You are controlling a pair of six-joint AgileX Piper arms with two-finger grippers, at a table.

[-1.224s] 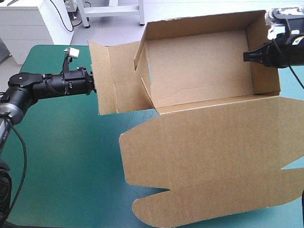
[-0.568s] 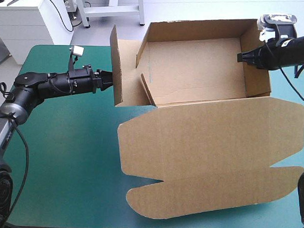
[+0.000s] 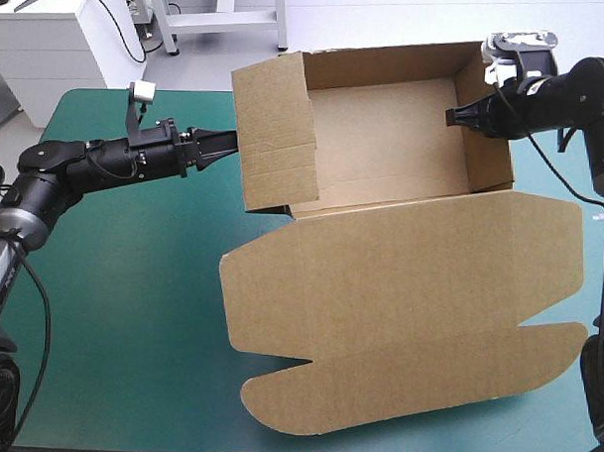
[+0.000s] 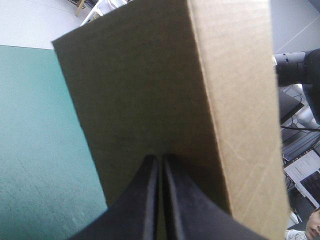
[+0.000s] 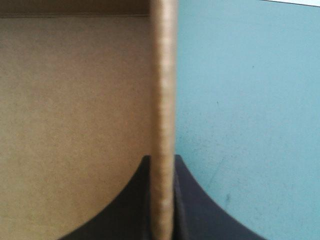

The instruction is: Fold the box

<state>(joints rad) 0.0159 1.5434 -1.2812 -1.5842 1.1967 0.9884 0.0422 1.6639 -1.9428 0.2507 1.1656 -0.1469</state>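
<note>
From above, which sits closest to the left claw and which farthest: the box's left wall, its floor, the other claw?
1. Left wall of the box: left gripper touches it.
2. Floor: beyond that wall.
3. Right gripper: across, clamping the right wall.

The box (image 3: 384, 140) was of brown board, matt and dry-looking, with a fine paper grain. A few pressed crease lines ran across its floor and its flat lid (image 3: 409, 289). In the right wrist view the cut edge of one wall looked paler and a little rough, like fibre. The counter (image 3: 130, 309) had a teal-green cover (image 5: 250, 100), matt and smooth, with some small dark specks. The fingers (image 4: 145, 200) of the left end effector (image 4: 160, 162) were black and smooth, with a soft sheen like plastic or rubber. Those of the right end effector (image 5: 161, 159) looked the same.
</note>
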